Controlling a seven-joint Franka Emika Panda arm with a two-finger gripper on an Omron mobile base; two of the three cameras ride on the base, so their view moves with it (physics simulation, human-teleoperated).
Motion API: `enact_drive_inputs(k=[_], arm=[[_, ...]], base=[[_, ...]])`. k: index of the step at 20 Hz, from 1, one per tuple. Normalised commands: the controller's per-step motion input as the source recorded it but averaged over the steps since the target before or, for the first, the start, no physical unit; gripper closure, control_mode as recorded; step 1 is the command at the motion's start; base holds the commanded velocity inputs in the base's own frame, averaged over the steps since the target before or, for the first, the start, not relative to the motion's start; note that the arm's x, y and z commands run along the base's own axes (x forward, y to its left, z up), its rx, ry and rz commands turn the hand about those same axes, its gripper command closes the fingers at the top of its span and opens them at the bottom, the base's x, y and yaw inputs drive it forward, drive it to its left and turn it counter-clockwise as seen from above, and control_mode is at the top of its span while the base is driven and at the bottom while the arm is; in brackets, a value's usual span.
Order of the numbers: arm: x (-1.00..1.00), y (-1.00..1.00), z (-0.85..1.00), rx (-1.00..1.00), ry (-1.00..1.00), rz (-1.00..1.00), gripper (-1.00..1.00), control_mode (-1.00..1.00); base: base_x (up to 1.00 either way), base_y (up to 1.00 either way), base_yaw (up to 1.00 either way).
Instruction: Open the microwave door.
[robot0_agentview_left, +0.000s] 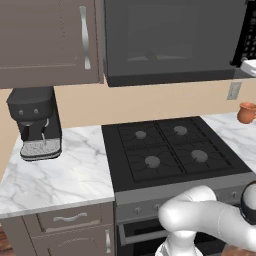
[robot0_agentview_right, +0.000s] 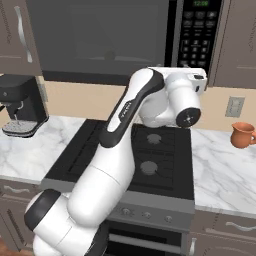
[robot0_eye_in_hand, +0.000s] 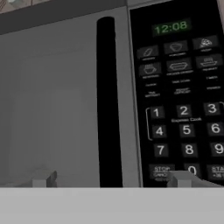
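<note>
Ahead of your hand, one microwave door (robot0_eye_in_hand: 61, 109) shut, left of one black vertical handle (robot0_eye_in_hand: 108, 105), one keypad (robot0_eye_in_hand: 183, 100) reading 12:08 rightmost, a close detail the base views lack, your gripper (robot0_eye_in_hand: 111, 179) spread fully wide, holding nothing, two fingertips (robot0_eye_in_hand: 43, 179) straddling the handle's lower end.

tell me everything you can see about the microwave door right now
The microwave door is a wide dark grey panel with a darker tinted window, mounted above the stove and beside a brown cabinet. In the hand view a tall black vertical handle runs along its right edge, next to the black button panel whose clock reads 12:08. The door looks shut, flush with the front. The gripper is open, close in front of the handle, with nothing between its fingers.
</note>
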Motion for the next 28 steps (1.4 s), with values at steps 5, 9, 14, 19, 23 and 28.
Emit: enact_drive_inputs(k=[5,9,14,19,23,28], arm=[[0.44,-0.23,0.02,0.0,0.02,0.02,-1.0,-1.0],[0.27,-0.13,0.0,0.0,0.1,0.05,-1.0,-1.0],[0.27,0.02,0.02,0.0,0.08,0.0,-1.0,-1.0],[-0.06,0.33,0.01,-0.05,-0.06,0.0,-1.0,-1.0],[0.11,0.0,0.0,0.0,0.0,0.0,-1.0,-1.0],[0.37,0.0,0.0,0.0,0.04,0.0,-1.0,-1.0]], base=[[0.0,0.0,0.0],[0.0,0.0,0.0],[0.0,0.0,0.0],[0.0,0.0,0.0],[0.0,0.0,0.0],[0.0,0.0,0.0]])
